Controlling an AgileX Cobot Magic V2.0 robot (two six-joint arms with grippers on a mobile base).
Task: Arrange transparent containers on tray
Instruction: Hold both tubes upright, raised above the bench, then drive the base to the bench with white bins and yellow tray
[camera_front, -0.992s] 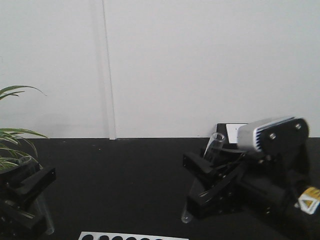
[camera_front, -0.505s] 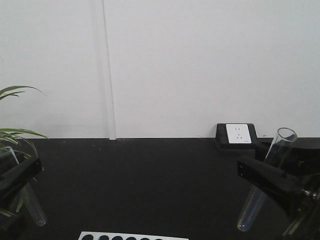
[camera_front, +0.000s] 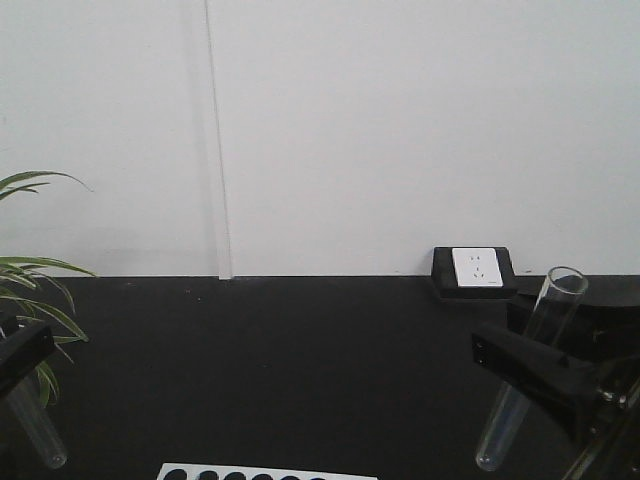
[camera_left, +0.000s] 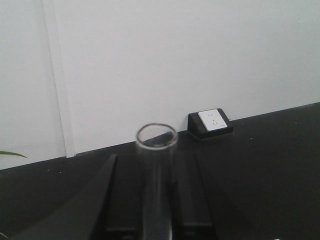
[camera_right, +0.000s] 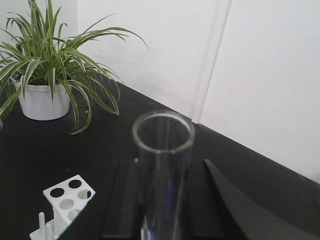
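**Asker:** What's on your left side?

**Me:** At 9 o'clock in the front view hang thin green striped leaves of the plant (camera_front: 30, 268). Below them, at 8 o'clock, my left gripper (camera_front: 22, 365) is clamped on the left test tube (camera_front: 38, 435). It is smooth clear glass with a rounded bottom, hanging above the matte black table (camera_front: 270, 370). From my left wrist, my flat black fingers (camera_left: 92, 200) press both sides of it under its round rim.

**Asker:** And in the middle?

**Me:** At 6 o'clock, the top edge of the white rack (camera_front: 262, 472) shows a row of black holes, well apart from both tubes.

**Asker:** The right?

**Me:** At 3 o'clock, a white wall socket (camera_front: 475, 267) in a black housing sits against the plain white wall; any marking on it is too small to read. At 4 o'clock my right gripper (camera_front: 530, 372) is closed around the right test tube (camera_front: 556, 298), which leans with its flared rim toward 1 o'clock. My right wrist view also shows the plant's white pot (camera_right: 42, 102) and a small white holder (camera_right: 68, 199) with round holes, both well clear of the tube.
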